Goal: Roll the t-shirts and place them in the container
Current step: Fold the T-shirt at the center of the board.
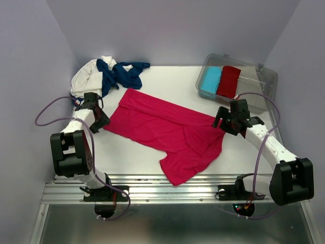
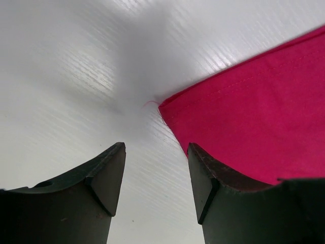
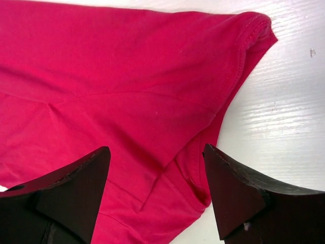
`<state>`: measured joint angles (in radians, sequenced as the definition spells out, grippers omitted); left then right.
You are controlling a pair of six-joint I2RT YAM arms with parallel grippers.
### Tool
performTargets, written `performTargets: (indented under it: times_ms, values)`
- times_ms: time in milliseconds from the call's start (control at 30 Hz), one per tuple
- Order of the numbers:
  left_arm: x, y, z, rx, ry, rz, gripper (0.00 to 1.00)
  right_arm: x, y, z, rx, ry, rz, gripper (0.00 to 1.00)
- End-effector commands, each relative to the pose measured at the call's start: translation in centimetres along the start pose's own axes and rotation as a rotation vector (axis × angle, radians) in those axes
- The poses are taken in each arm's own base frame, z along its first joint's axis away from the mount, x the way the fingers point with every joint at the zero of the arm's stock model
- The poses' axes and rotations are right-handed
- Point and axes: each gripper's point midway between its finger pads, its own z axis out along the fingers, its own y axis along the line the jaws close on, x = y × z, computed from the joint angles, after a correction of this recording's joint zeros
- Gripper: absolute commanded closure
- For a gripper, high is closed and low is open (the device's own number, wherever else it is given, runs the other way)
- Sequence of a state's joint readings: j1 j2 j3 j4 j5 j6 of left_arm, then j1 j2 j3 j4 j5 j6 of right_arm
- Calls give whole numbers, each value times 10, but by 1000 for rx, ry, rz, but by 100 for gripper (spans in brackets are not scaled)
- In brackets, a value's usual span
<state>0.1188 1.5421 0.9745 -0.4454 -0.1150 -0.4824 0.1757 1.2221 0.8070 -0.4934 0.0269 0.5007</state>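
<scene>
Black jaws of the left pincer [image 2: 156, 152] stand apart, gripping nothing, at a hemmed corner of the pink shirt [image 2: 254, 112], which lies spread on the white table [image 2: 76, 76]. The right pincer [image 3: 156, 152] gapes empty over a sleeve. Light, limp cloth, likely to bunch; I'd pinch the stitched edges.

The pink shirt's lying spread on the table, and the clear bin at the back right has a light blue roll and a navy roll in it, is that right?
Not quite. The top view shows the clear bin holding a light-blue roll and a dark red roll, not a navy one. The pink shirt is spread on the table.
</scene>
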Motion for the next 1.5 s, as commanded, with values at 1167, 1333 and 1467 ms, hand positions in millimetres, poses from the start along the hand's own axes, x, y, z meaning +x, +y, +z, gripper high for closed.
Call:
performTargets:
  times_ms: [1167, 1333, 1467]
  values:
    - [1, -55, 23, 154, -14, -44, 100, 216, 153, -86, -398, 178, -897, 24]
    - [2, -58, 21, 163, -13, -39, 100, 243, 160, -58, -312, 191, -992, 33]
    - [3, -57, 22, 160, -7, -27, 100, 251, 170, -49, -328, 189, -989, 39]
